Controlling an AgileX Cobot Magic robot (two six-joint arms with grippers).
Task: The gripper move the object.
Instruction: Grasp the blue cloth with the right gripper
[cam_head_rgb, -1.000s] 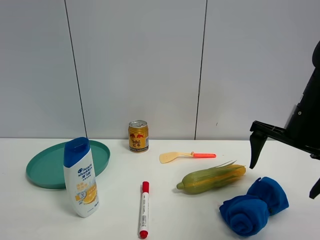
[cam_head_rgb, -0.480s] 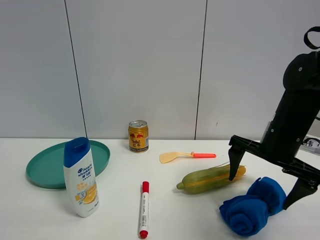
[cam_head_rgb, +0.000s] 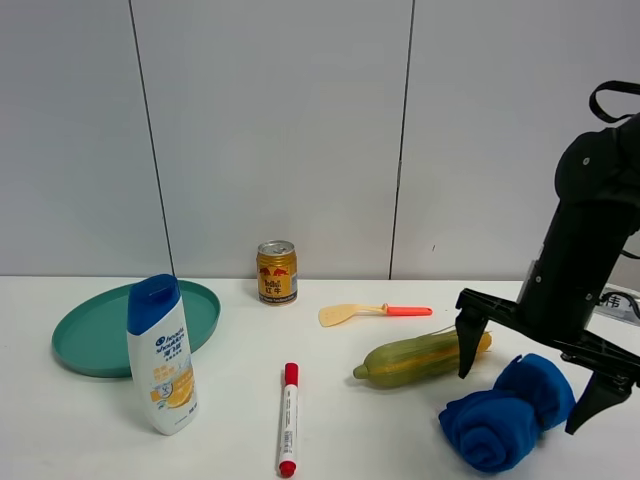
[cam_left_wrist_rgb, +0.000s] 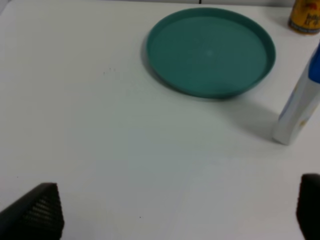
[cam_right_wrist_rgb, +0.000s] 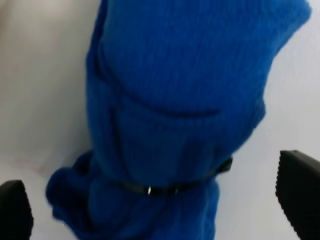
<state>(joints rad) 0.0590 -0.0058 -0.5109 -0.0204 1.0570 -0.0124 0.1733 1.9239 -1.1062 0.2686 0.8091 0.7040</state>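
Observation:
A rolled blue towel (cam_head_rgb: 497, 426) held by a thin black band lies on the white table at the front right. My right gripper (cam_head_rgb: 527, 392) is open and hangs just above it, one finger (cam_head_rgb: 467, 352) by the corn side, the other past the towel's right end. In the right wrist view the towel (cam_right_wrist_rgb: 170, 100) fills the space between the open fingertips (cam_right_wrist_rgb: 299, 190), and the gripper (cam_right_wrist_rgb: 157, 200) is not touching it. My left gripper (cam_left_wrist_rgb: 172, 212) is open and empty over bare table; it does not show in the exterior view.
A corn cob (cam_head_rgb: 420, 358) lies just left of the towel. A spatula (cam_head_rgb: 370, 312), a red marker (cam_head_rgb: 288, 418), a can (cam_head_rgb: 277, 271), a shampoo bottle (cam_head_rgb: 162, 354) and a green plate (cam_head_rgb: 100, 335) stand further left. The left wrist view shows the plate (cam_left_wrist_rgb: 210, 50) and bottle (cam_left_wrist_rgb: 300, 107).
My right arm came in from the right edge and lowered, so the open gripper now straddles the blue towel. Nothing on the table has moved.

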